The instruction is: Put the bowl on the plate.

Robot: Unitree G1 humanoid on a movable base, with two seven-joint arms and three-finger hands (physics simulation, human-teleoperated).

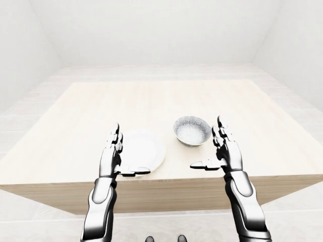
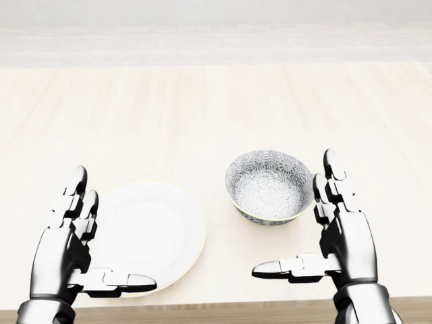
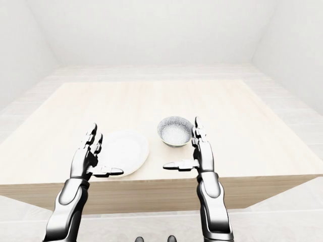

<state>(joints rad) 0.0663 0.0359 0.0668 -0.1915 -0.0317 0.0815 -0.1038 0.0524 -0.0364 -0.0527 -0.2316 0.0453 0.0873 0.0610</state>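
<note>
**bowl still on the table, nothing picked up yet**

so the task is basically at the starting line here. the bowl [image 2: 270,186] sits on the table [image 2: 202,108], just to the inner side of the right hand [image 2: 337,236], with its rim near that hand's upright fingers [image 2: 332,177]. i can't tell for sure if they touch it, but it looks like a small gap in the head view. the plate [image 2: 152,233] lies flat beside the bowl, well apart from the right hand and right next to the left hand [image 2: 71,250]; the left thumb reaches over the plate's near edge.

both hands are spread wide, fingers straight up, thumbs pointing inward toward each other. neither 1 is wrapped around anything, so both are empty and released.

what's done: as far as i can see, just the approach. the robot is parked at the table edge with both things within reach.

what's left: pretty much all of it. my guess is the right hand needs to close on the bowl's rim or side, lift it, carry it across toward the left hand and set it down in the middle of the plate. the plate has nothing on it, so the landing spot is free.
</note>
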